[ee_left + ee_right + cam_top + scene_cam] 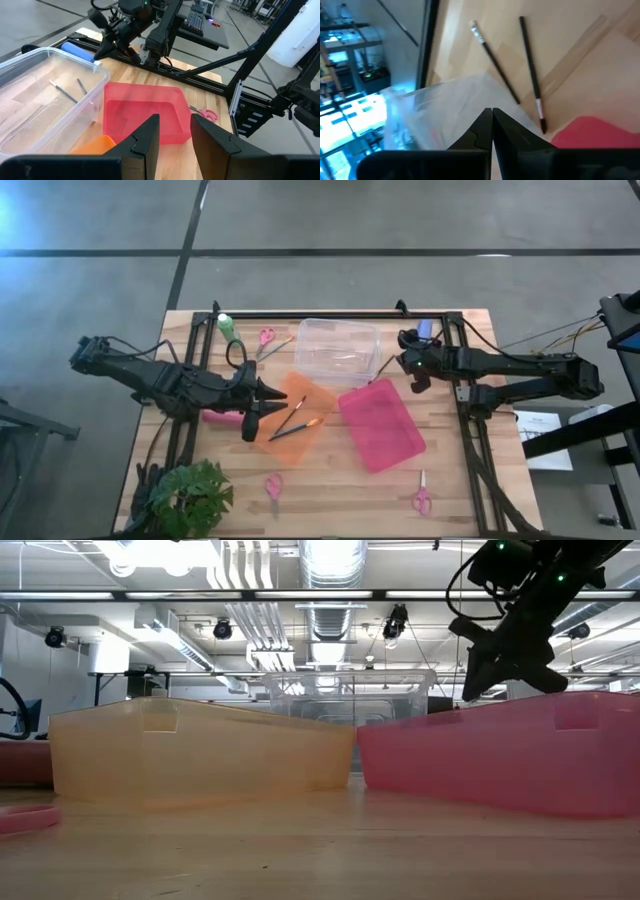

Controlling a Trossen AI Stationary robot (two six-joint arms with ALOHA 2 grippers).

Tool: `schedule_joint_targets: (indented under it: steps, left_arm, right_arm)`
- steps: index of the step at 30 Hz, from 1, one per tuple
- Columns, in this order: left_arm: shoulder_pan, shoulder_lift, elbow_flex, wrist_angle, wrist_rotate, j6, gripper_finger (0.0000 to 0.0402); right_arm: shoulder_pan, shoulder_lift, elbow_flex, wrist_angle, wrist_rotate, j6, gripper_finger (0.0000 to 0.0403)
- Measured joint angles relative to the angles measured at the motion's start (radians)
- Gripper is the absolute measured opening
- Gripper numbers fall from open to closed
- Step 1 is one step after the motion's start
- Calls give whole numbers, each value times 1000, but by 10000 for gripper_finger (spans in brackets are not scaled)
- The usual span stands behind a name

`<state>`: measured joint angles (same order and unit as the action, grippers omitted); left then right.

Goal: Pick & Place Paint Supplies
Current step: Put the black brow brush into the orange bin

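Two thin brushes [495,62] [531,75] lie flat on the table just right of the clear bin [337,350]. Two more brushes [296,412] [295,430] lie in the orange tray [300,395]. A green bottle [226,325] stands at the far left. A blue bottle [77,51] lies by the far rail, and a pink bottle [222,417] lies on the table left of the orange tray. My right gripper [491,114] is shut and empty above the clear bin's right side, raised over it [472,690]. My left gripper [175,135] hovers open and empty over the orange tray's left part [268,398].
An empty pink tray [380,423] sits right of the orange one. Pink scissors lie at the far left [266,337], near the front edge [273,485] and at the front right [421,500]. A potted plant [190,495] stands at the front left corner. A black frame rail [460,380] borders the table.
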<state>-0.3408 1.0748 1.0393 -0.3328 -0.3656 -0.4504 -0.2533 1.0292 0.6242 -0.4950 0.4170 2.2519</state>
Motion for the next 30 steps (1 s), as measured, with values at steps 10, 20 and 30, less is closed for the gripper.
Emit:
schedule_joint_targets:
  steps: [10,20,30]
  left_arm:
    - [0,0,0,0,-7,-1,120]
    - [-2,0,0,0,-7,-30,120]
    - [-2,0,0,0,-8,-30,121]
  right_arm:
    - [-41,113,-55,140,-52,-39,9]
    - [-41,-43,-217,371,15,-187,9]
    - [-15,-349,-272,1042,-125,-1184,9]
